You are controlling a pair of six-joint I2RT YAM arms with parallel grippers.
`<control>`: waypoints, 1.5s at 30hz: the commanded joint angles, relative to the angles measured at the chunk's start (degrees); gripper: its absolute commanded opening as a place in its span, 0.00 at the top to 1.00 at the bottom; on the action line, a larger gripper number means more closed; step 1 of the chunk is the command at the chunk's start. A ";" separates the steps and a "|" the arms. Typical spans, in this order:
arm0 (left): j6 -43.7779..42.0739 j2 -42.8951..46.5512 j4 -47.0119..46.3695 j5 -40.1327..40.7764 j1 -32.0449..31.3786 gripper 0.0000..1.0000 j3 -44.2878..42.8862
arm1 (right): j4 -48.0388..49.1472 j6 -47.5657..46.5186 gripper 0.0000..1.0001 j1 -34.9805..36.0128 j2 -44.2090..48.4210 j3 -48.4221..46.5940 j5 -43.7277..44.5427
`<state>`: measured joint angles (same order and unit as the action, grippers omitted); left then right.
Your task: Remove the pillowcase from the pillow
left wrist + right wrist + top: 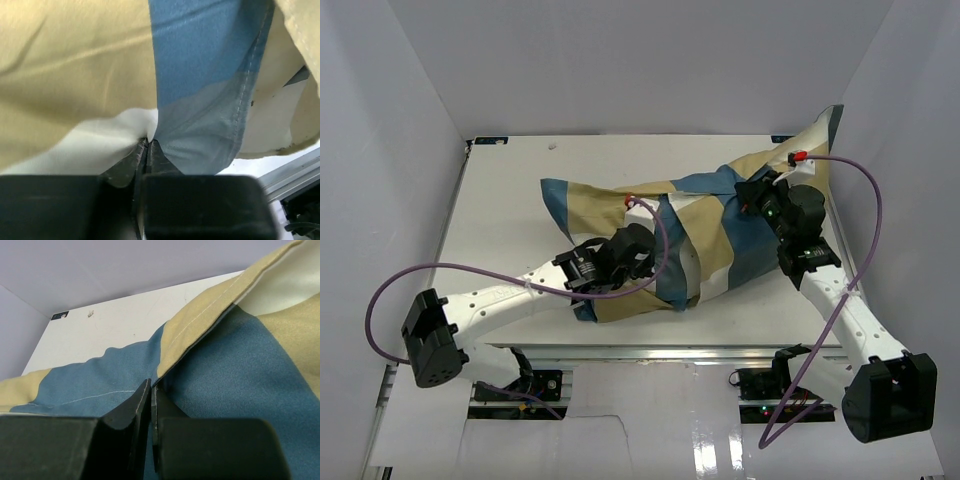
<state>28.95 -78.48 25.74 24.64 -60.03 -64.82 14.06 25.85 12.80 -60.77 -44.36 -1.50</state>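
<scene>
Pillowcase (700, 225) lies mid-table (500, 220), far right corner raised. My left gripper (148, 145) is clenched on a near fold, my right gripper (151, 387) on the raised seam. Fabric judged soft, light, slack; hems offer the firmest hold

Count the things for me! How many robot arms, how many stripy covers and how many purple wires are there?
robot arms: 2 (left arm, right arm)
pillowcase: 1
purple cables: 2 (left cable, right cable)
Total: 5
</scene>
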 commanded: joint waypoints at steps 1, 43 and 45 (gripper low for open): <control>1.20 6.56 -0.86 5.68 -0.26 0.89 3.46 | -0.53 -2.38 0.92 -0.14 1.36 -0.82 1.15; -4.16 2.73 -7.55 0.32 2.99 0.16 -2.14 | -16.10 -11.53 0.40 21.57 -13.31 -6.89 7.03; -4.16 -2.87 -5.36 -0.03 3.51 0.14 -6.26 | -14.77 -10.47 0.51 21.74 -13.06 -3.56 7.56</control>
<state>25.93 -75.92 18.28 24.82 -57.56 -66.43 -3.36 14.31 34.17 -74.22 -50.43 2.66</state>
